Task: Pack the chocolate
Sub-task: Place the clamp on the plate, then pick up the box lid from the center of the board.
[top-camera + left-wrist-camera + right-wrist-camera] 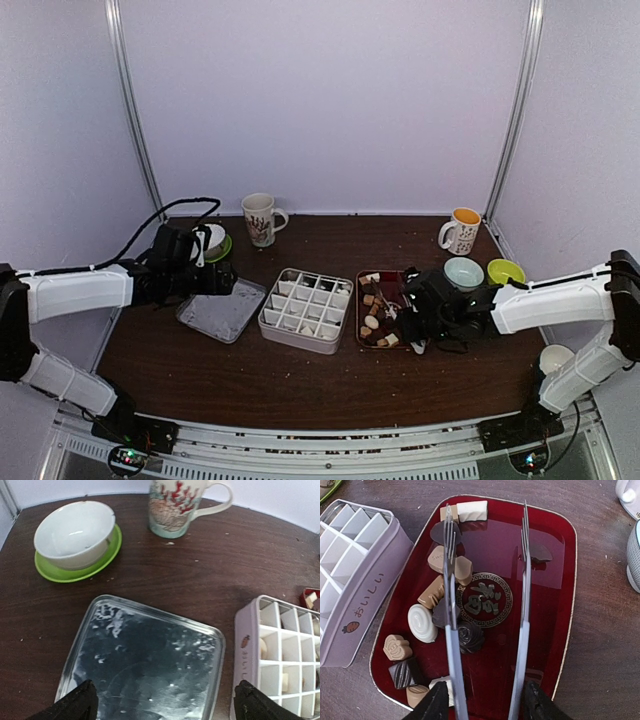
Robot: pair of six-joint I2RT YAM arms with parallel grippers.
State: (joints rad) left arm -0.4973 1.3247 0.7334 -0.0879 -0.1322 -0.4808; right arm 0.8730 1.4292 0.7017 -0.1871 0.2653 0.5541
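The right gripper [485, 704] pinched slim metal tongs [522, 630], whose tips were spread above the glossy dark red rectangular tray [545, 605]. Small brown, tan and white chocolate pieces [442, 591] lay clustered along the tray's side nearest the pale divided box [360, 590]. The left gripper [165, 709] hung with its jaws wide apart over a shallow silvery rectangular pan [150, 650].
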